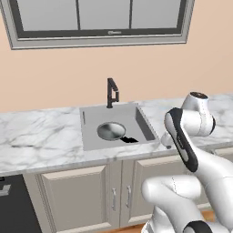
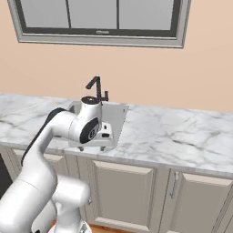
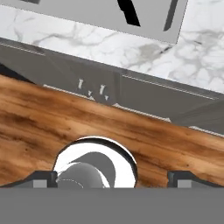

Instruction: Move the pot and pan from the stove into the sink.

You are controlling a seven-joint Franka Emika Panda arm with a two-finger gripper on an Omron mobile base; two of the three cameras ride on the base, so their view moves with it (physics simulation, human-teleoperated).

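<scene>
The pan (image 1: 111, 130) lies in the sink (image 1: 91, 136), a small round grey dish whose black handle (image 1: 129, 139) points to the front right. The sink (image 2: 119, 116) is a grey basin set in the white marble counter, with a black faucet (image 1: 111, 93) behind it. My gripper (image 2: 92, 148) hangs by the counter's front edge near the sink's front right corner, fingers pointing down. In the hand view the gripper (image 3: 112, 177) is open, its fingertips (image 3: 41, 179) far apart with nothing between them. The pot and the stove are out of view.
The marble counter (image 1: 36, 136) runs left and right of the sink, over grey cabinet doors (image 1: 77, 195). A dark appliance front (image 1: 13, 205) sits under the counter at far left. A window (image 1: 95, 18) is above. The hand view looks down on wooden floor (image 3: 52, 118).
</scene>
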